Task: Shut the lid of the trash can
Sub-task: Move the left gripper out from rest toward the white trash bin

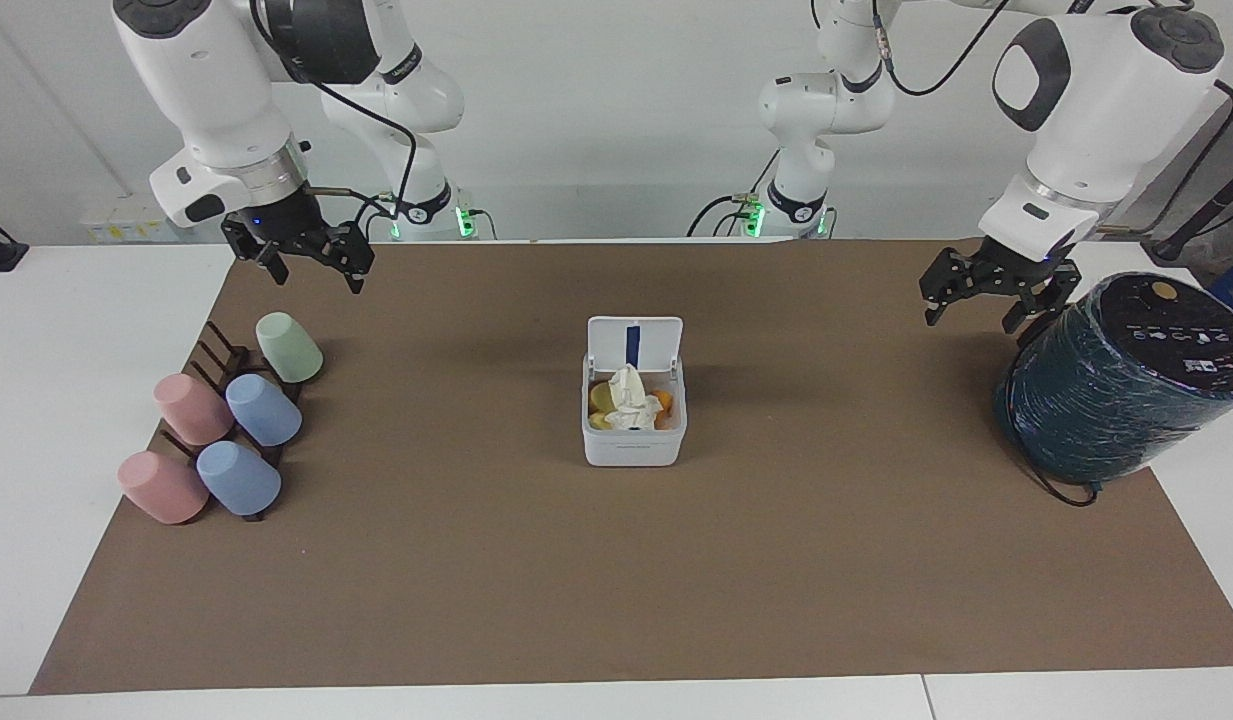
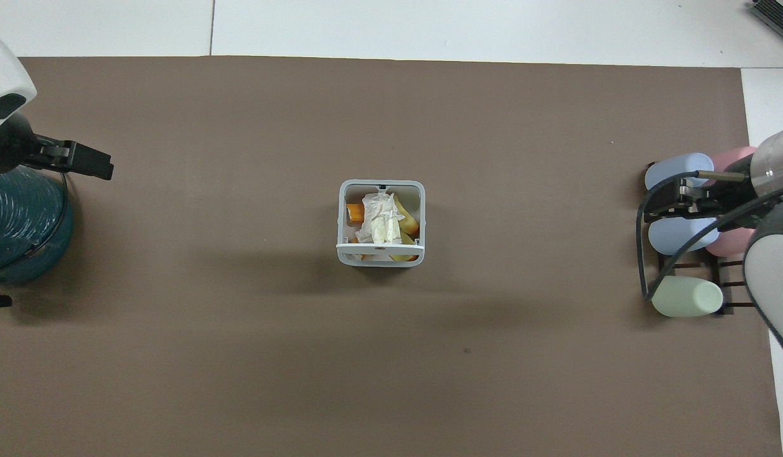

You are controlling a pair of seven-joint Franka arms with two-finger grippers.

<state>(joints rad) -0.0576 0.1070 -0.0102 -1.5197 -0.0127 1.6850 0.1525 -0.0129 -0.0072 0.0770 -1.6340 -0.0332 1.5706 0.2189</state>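
Your left gripper (image 1: pixel 996 297) had its fingers spread apart, holding nothing, over the mat's edge beside the dark teal cylinder (image 1: pixel 1126 385). Your right gripper (image 1: pixel 311 262) was likewise spread and empty, over the cup rack (image 1: pixel 221 365). Well apart from both, the trash can (image 1: pixel 634 432) sat mid-mat, its lid (image 1: pixel 634 345) upright on the side nearer the robots, crumpled tissue (image 1: pixel 631 398) inside.

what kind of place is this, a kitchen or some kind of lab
Most likely a robotics lab, not a kitchen. Two white arms stand at a table with a brown mat; the left pincer and right pincer hang over it. A small open trash can and a rack of cups look staged.
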